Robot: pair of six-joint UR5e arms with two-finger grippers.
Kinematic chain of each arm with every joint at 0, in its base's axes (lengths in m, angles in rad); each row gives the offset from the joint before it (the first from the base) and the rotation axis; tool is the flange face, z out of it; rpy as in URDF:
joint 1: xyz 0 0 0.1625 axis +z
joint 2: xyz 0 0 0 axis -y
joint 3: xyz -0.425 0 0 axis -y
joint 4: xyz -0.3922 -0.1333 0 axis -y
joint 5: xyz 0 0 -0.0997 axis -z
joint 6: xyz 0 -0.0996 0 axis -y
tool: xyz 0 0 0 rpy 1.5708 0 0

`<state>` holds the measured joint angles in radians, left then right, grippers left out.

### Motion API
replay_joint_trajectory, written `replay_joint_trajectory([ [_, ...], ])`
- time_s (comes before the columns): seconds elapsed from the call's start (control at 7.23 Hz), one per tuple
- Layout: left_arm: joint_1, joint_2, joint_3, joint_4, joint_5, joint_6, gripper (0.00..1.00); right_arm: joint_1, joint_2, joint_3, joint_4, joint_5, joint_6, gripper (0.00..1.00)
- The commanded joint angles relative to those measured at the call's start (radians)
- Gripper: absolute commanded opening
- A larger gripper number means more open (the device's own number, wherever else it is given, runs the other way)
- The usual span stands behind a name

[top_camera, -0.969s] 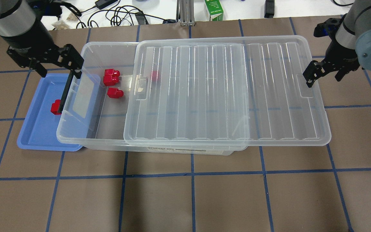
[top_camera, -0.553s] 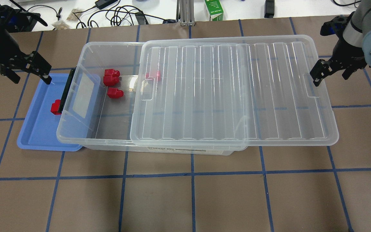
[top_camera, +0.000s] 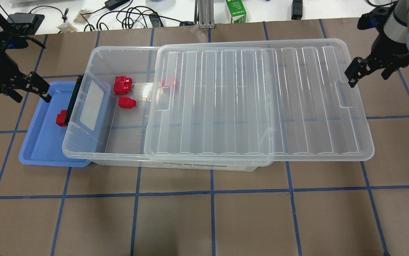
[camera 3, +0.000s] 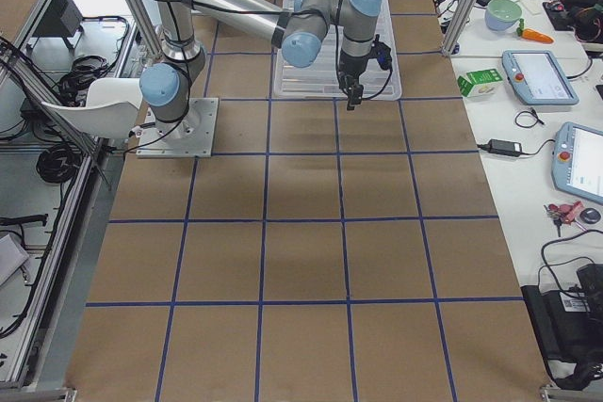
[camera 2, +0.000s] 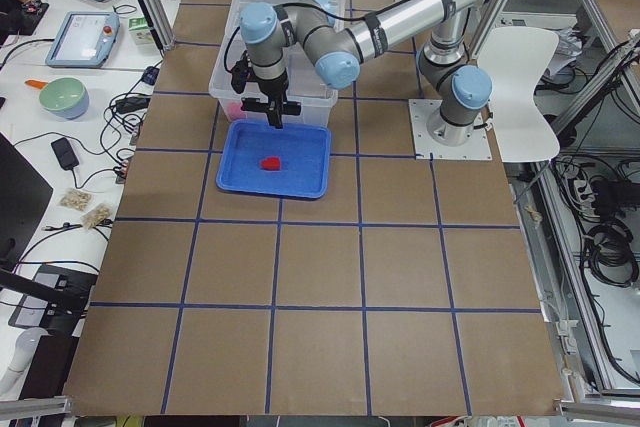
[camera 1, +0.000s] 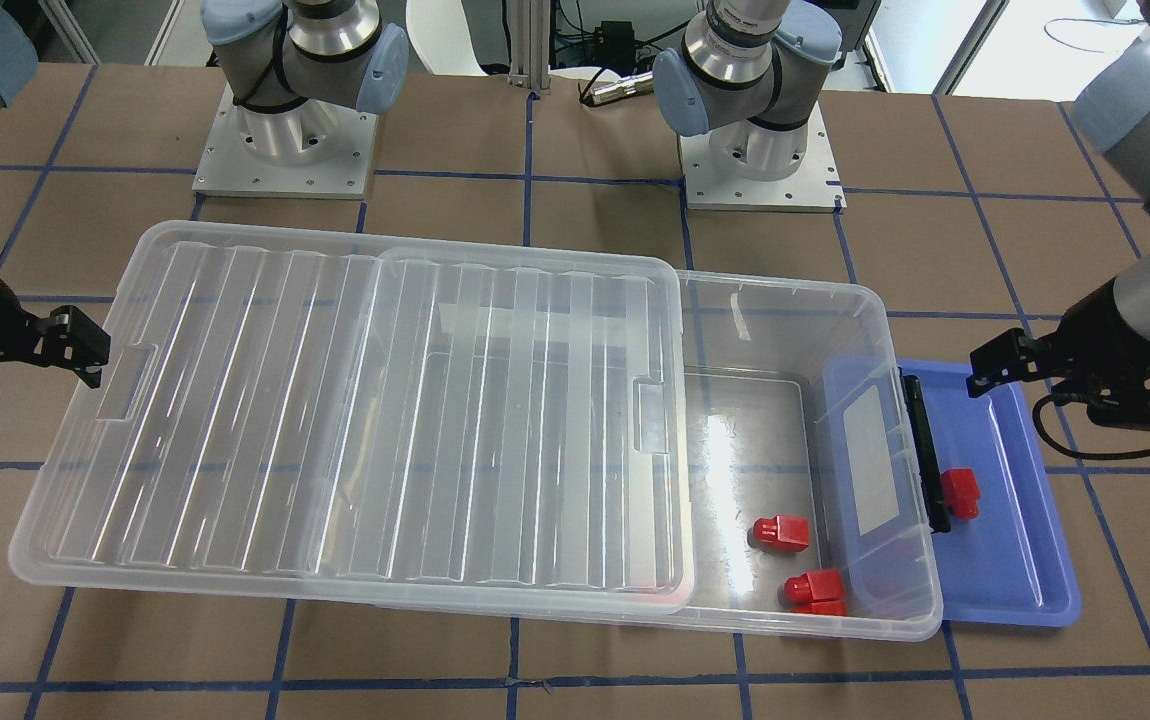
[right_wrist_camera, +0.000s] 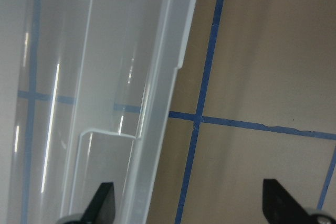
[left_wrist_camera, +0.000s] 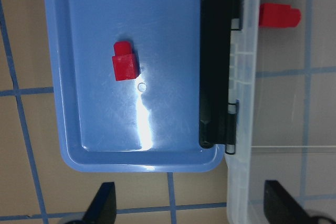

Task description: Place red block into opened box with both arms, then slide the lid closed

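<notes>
The left hand (top_camera: 30, 93) hangs spread and empty near the blue tray (top_camera: 44, 142) at the surface's left end, overhead; the right hand (top_camera: 368, 76), also spread, sits just off the lid (top_camera: 258, 103). Left wrist: the red block (left_wrist_camera: 125, 61) lies in the tray, outside the box (left_wrist_camera: 247, 108).
</notes>
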<state>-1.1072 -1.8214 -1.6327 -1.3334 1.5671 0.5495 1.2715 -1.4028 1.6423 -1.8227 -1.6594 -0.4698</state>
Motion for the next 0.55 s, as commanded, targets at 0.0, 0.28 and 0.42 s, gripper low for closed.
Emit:
replay_joint_trajectory([
  [0.0,0.049,-0.085,-0.041,0.132,-0.015,0.061,1.00,0.002,-0.016,-0.103,0.142,0.001,0.005,1.00],
  [0.28,0.052,-0.148,-0.061,0.231,-0.019,0.098,1.00,0.005,-0.018,-0.177,0.233,0.003,0.069,1.00],
  [0.42,0.052,-0.183,-0.074,0.300,-0.036,0.096,1.00,0.008,-0.027,-0.183,0.240,0.003,0.072,1.00],
])
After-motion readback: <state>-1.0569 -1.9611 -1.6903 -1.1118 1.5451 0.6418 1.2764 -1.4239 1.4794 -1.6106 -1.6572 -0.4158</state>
